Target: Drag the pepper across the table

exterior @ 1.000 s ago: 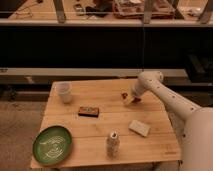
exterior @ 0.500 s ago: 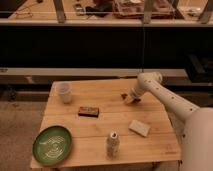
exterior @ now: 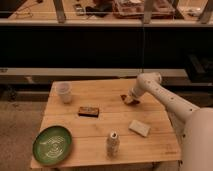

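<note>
The pepper (exterior: 125, 97) is a small dark-red sliver on the light wooden slatted table (exterior: 95, 120), toward the far right part of the top. My gripper (exterior: 131, 99) is down at the table surface right beside the pepper, at the end of the white arm (exterior: 165, 100) that reaches in from the right. The gripper partly covers the pepper.
A clear plastic cup (exterior: 64, 92) stands at the far left. A brown flat box (exterior: 88, 111) lies mid-table. A green plate (exterior: 52, 144) sits at the near left. A small bottle (exterior: 113, 144) stands at the near edge. A pale sponge-like block (exterior: 139, 128) lies at the right.
</note>
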You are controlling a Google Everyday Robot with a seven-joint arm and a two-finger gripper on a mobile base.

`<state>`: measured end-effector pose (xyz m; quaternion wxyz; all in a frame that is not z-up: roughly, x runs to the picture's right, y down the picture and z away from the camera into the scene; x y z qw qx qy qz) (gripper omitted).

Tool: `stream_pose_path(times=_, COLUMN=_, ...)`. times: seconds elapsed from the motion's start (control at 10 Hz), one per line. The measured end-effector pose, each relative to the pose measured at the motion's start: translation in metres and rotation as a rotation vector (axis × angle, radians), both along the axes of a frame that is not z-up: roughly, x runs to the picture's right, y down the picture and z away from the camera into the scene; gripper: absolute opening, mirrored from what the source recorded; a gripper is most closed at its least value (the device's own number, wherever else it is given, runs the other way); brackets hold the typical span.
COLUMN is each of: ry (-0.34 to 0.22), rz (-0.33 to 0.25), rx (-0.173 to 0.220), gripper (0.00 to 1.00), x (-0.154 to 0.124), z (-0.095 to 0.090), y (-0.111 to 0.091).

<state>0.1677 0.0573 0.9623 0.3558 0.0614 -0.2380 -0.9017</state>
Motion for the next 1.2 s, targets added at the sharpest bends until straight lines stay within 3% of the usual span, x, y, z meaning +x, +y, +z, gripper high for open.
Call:
stream_pose_path(times=0.4, ry=-0.022, rz=0.005, rx=0.013, gripper=0.31, x=-0.005, z=-0.012, y=-0.008)
stream_pose_path(times=0.6, ry=-0.058, rz=-0.015, rx=0.028, gripper=0.31, x=-0.020, z=-0.028, y=-0.009)
stream_pose_path(times=1.2, ry=-0.144, rz=-0.100, rx=0.028, gripper=0.31, x=-0.066, z=-0.057, y=0.020)
